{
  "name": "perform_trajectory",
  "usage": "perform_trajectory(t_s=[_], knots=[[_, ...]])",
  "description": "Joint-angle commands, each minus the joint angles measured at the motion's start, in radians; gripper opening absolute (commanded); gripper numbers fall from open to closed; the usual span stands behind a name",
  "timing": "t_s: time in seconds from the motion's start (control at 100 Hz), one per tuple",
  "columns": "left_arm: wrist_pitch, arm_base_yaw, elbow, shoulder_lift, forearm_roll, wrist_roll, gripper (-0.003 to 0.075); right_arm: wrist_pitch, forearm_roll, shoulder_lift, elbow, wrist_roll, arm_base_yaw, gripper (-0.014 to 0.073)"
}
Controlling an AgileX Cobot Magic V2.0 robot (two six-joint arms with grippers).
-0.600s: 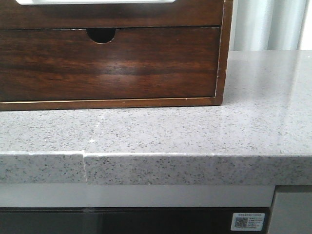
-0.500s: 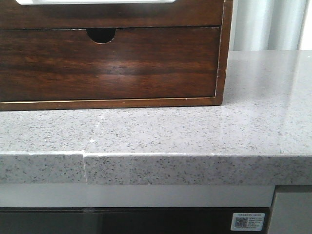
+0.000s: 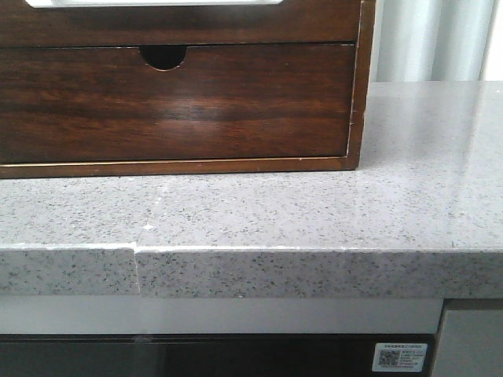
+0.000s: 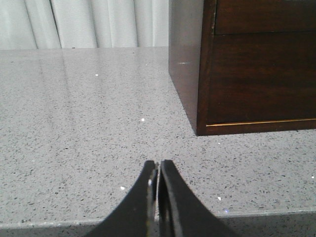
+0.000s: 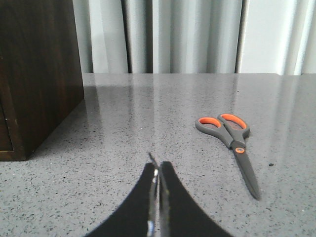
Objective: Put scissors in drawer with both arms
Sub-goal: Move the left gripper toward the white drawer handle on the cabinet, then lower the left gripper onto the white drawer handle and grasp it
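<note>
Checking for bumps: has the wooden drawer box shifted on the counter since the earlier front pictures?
No. The drawer box keeps its corner at the same spot against the counter seam.

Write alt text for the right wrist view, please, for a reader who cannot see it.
Grey scissors with orange-lined handles lie flat and closed on a speckled grey counter, untouched. The right tool is shut and empty in the foreground, apart from them. A dark wooden cabinet stands at one side, with pale curtains behind.

We see our left hand (image 4: 158,173) and right hand (image 5: 158,173) as black, smooth, curved fingers tapering to thin tips, with pale inner edges.
</note>
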Motion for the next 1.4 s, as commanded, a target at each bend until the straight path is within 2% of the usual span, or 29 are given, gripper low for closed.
perform_trajectory(t_s=[0.0, 0.12, 0.33, 0.58, 0.76, 1.06, 1.18, 1.39], knots=[[-0.093, 0.002, 0.036, -0.03, -0.002, -0.012, -0.002, -0.077, -0.01, -0.02, 0.016, -0.002, 0.003, -0.0069], [-0.094, 0.002, 0.036, -0.03, -0.002, -0.011, -0.002, -0.077, -0.01, -0.02, 0.016, -0.002, 0.003, -0.0069], [-0.21, 0.002, 0.03, -0.03, -0.03, -0.01, -0.002, -0.086, -0.007, -0.02, 0.005, -0.002, 0.003, -0.0069], [-0.211, 0.002, -0.084, -0.026, -0.114, -0.01, -0.002, 0.128, 0.019, 0.002, -0.176, -0.002, 0.003, -0.0069], [-0.142, 0.002, -0.239, 0.036, -0.117, -0.01, -0.002, 0.267, 0.019, 0.108, -0.365, -0.002, 0.003, -0.0069], [0.037, 0.002, -0.528, 0.262, -0.102, -0.001, -0.002, 0.402, 0.014, 0.357, -0.658, -0.002, 0.003, -0.0069], [0.045, 0.002, -0.589, 0.317, -0.101, -0.001, -0.002, 0.42, 0.014, 0.415, -0.709, -0.002, 0.003, -0.0069], [0.041, 0.002, -0.591, 0.322, -0.101, -0.001, -0.002, 0.406, 0.014, 0.426, -0.706, -0.002, 0.003, -0.0069]])
